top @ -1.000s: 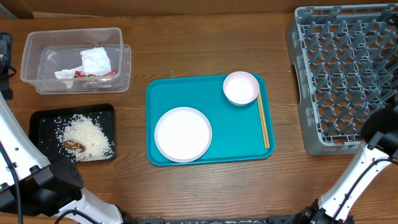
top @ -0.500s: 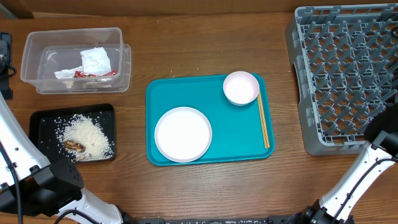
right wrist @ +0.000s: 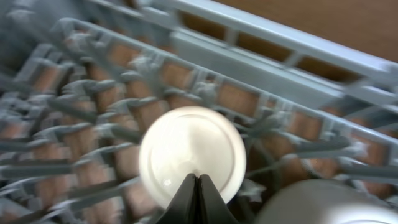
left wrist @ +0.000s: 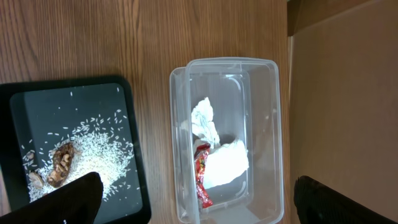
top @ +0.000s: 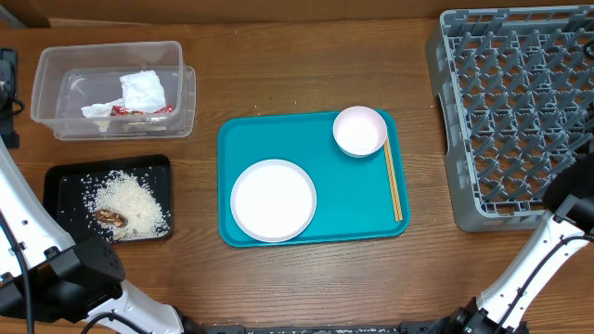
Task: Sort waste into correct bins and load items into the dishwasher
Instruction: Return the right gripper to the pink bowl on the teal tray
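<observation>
The clear tub (top: 56,70) (left wrist: 267,124) holds a crumpled white napkin (top: 144,90) (left wrist: 227,163) and a red wrapper (top: 139,110) (left wrist: 202,180). The black tray (top: 65,181) (left wrist: 18,106) carries loose rice (top: 130,204) (left wrist: 99,149) and a brown food scrap (top: 111,217) (left wrist: 61,163). My left gripper (left wrist: 199,211) hangs open above the tub's near end, holding nothing. My right gripper (right wrist: 199,186) is shut and empty just over an upturned white bowl (right wrist: 189,152) in the grey rack (top: 510,102) (right wrist: 261,43). A pale bowl (right wrist: 323,205) sits beside it.
A teal serving tray (top: 353,195) in the middle bears a round white plate (top: 273,199), a small white bowl (top: 359,130) and wooden chopsticks (top: 393,181). A cardboard box (left wrist: 348,93) stands beyond the tub. Both arms' bases rise from the table's near edge, either side of its middle.
The right arm's dark segment by the rack's near corner has shifted slightly toward the frame edge. Everything else stays where it was.
</observation>
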Tool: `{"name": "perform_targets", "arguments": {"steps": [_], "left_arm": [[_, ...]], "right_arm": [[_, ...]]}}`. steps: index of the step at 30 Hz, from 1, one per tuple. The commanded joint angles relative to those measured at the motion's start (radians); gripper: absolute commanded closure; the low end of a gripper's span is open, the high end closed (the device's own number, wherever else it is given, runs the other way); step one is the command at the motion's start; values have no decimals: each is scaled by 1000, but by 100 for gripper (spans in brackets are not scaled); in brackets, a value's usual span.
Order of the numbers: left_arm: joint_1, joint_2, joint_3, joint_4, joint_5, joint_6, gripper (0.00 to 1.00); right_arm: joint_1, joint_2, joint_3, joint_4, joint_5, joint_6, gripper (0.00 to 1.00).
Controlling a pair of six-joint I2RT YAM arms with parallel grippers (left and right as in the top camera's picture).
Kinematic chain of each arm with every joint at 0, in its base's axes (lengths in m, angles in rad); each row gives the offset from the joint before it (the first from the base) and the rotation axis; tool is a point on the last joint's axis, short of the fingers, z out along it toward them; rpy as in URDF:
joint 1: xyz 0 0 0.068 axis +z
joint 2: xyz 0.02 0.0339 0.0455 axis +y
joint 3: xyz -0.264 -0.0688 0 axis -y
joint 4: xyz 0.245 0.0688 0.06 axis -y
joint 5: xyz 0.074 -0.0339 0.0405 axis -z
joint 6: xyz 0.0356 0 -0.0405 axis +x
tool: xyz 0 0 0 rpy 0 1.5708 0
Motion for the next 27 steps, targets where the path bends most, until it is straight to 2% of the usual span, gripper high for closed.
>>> {"name": "perform_targets", "arguments": {"steps": [1,7,9,13,15,16,17,18,20,22,24,27], "left_arm": [[-2,5,-2,0,-20,-11,0],[-2,5,-2,0,-20,-10,0],[-2,5,-2,0,-20,-11,0],[-2,5,-2,0,-20,-11,0],[-2,5,-2,0,-20,-11,0],[-2,5,-2,0,-20,-11,0],[-2,5,-2,0,-20,-10,0],[-2,5,-2,0,-20,-11,0],[-2,5,-2,0,-20,-10,0],[-2,5,-2,0,-20,-10,0],[-2,5,-2,0,-20,-10,0],[-2,5,-2,0,-20,-10,0]], "right_arm": [[-1,-24,-4,-20,133,61,96],[-2,-113,-4,-38,70,100,96],[-2,-158,-4,-42,-25,100,96],[-2,-262,-4,-45,-371,100,95],[-2,-305,-4,-46,-608,98,86],[1,-323,-4,-46,-749,83,58],[5,-331,-4,-46,-850,68,42],[14,-340,-4,-53,-987,37,32],[40,-343,-4,-87,-1182,-25,27],[85,-343,-5,-178,-1277,-97,26],[152,-342,-6,-306,-1234,-210,26],[276,-336,-9,-469,-1019,-318,26]]}}
